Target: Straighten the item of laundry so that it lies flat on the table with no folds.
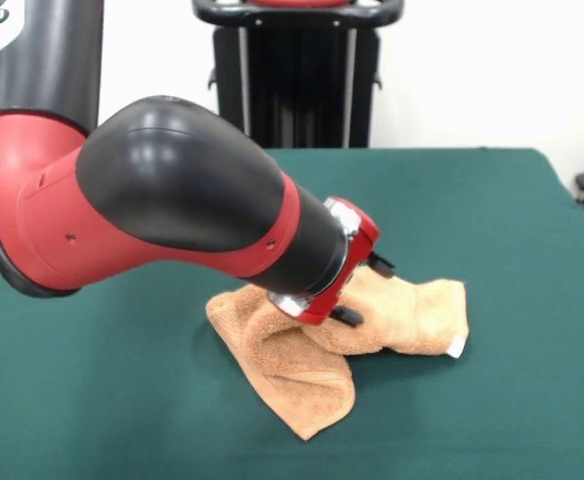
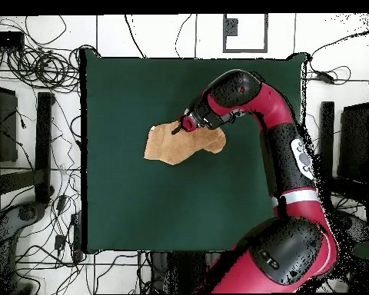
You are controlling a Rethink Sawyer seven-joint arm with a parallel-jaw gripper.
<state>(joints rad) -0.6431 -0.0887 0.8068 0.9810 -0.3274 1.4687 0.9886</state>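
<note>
The orange-tan towel point(image 1: 302, 370) lies crumpled on the green table point(image 1: 492, 200), a little right of centre. One part is folded over and points toward the near edge. Its white tag point(image 1: 456, 347) shows at the right end. My gripper point(image 1: 364, 292) is low, pressed into the top of the towel's bunched middle, and the cloth rises toward it. The jaws stand wide open. In the overhead view the gripper point(image 2: 177, 127) sits at the towel's point(image 2: 168, 146) upper edge, on the table's point(image 2: 141, 200) upper half.
My red and black arm point(image 1: 172, 200) fills the left of the front view and hides the table behind it. The pedestal point(image 1: 297, 75) stands at the far edge. Cables and stands point(image 2: 34, 138) lie on the floor around the table.
</note>
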